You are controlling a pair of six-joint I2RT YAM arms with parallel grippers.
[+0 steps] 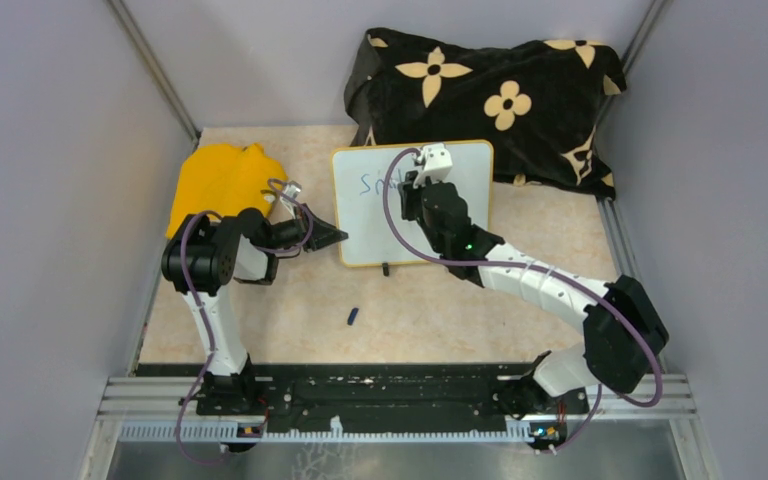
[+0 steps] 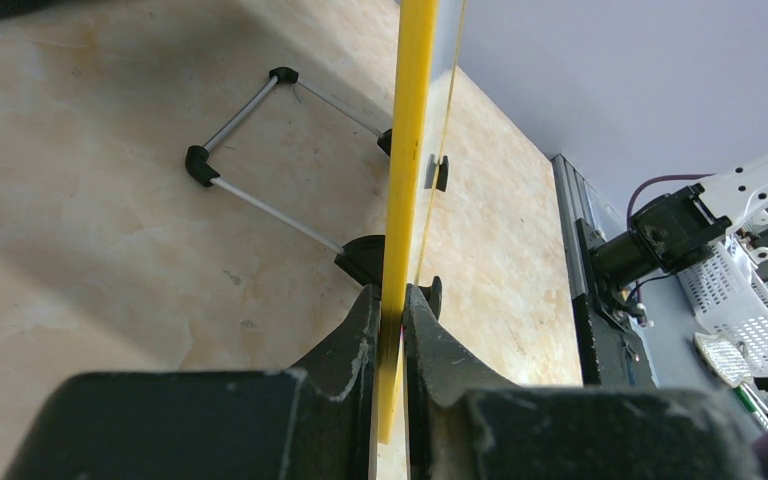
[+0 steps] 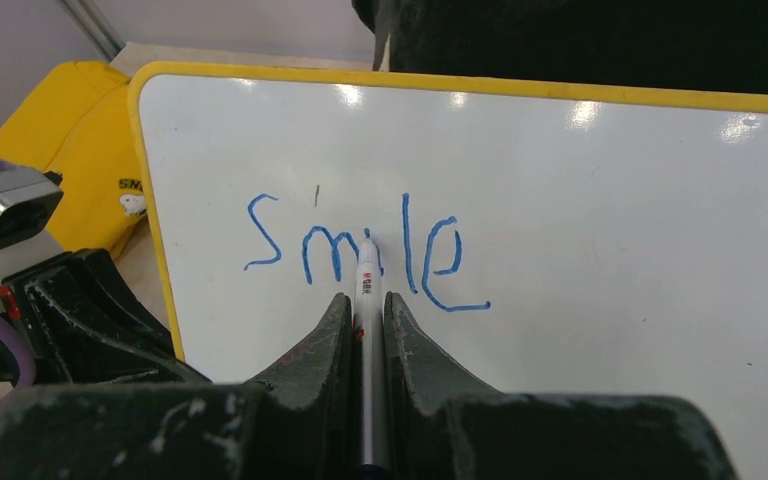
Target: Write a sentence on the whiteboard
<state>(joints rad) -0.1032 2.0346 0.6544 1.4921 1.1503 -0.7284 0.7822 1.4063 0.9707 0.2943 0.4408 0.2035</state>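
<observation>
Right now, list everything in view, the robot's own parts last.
whiteboard: one, white with yellow rim, table centre
writing: one word, "Smile", blue, upper left of the whiteboard
marker: one, white, tip at the writing
flowered cloth: one, black with cream flowers, behind the whiteboard
yellow fabric: one, far left of the table
small piece: one, dark blue, on the table in front of the whiteboard
table: one, beige marbled
left gripper: one, black, shut on the whiteboard's rim
right gripper: one, black, shut on the marker
</observation>
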